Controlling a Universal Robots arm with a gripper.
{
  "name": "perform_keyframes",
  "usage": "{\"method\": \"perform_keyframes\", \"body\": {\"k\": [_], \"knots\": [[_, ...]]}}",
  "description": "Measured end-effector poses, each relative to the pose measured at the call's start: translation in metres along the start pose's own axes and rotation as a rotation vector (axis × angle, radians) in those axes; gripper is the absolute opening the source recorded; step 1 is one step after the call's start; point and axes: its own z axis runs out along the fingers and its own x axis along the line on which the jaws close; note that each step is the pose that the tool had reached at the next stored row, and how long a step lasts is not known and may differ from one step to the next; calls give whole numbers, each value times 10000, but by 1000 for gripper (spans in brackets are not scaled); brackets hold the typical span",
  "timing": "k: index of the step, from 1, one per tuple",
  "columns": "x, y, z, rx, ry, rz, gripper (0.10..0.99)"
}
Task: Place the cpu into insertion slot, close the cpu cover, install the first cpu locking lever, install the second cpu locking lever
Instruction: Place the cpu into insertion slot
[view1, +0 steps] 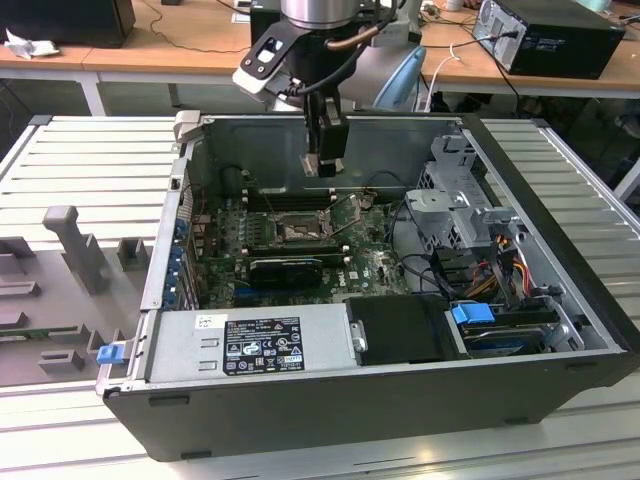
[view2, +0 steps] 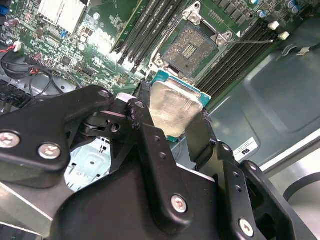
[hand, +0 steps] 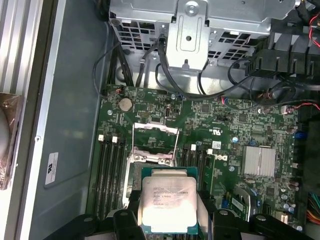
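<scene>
- Grip report: the end effector (view2: 175, 122) is clamped on the cpu (view2: 176, 102) by 2 opposite edges, silver top up.
- The cpu hangs above the motherboard (hand: 225, 115), inside the open computer case (view1: 400, 400). It is apart from the insertion slot (view2: 189, 48) and close to being over it.
- The slot sits bare, its contact field showing. The cpu cover (hand: 155, 131) looks swung up, clear of the opening.
- 1 thin locking lever (view2: 250, 42) reaches out across the memory slots (view2: 150, 30), unlatched.
- My read: this is the placing step. Doing it well calls for a flat chip, edges square to the socket frame, corners matched, and a straight descent with no sideways drag, since those contacts look delicate.
- Risk, I'd say: a tilted chip catching the metal edging.
- Surface: the case lies on its side on a ribbed grey metal worktop (view1: 90, 150), with grey fixture blocks (view1: 70, 240) at the exterior view's left.
- Room: a wooden worktop (view1: 180, 50) runs behind, carrying cables and a black box (view1: 550, 35).
</scene>
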Motion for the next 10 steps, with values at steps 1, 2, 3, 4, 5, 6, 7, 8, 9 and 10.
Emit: {"method": "perform_keyframes", "body": {"k": [1,2,3,4,5,6,7,8,9,10], "knots": [[0,-1,9,1,0,3,525],[0,-2,21,0,0,6,525],[0,-3,31,0,-1,8,525],[-1,-3,37,0,-1,11,525],[-1,-4,52,0,-2,16,525],[-1,-6,64,0,-2,21,525],[-1,-6,74,-1,-2,25,525],[-1,-7,80,0,-2,28,525],[-2,-8,92,-1,-2,33,525],[-2,-9,99,0,-3,36,525]]}}
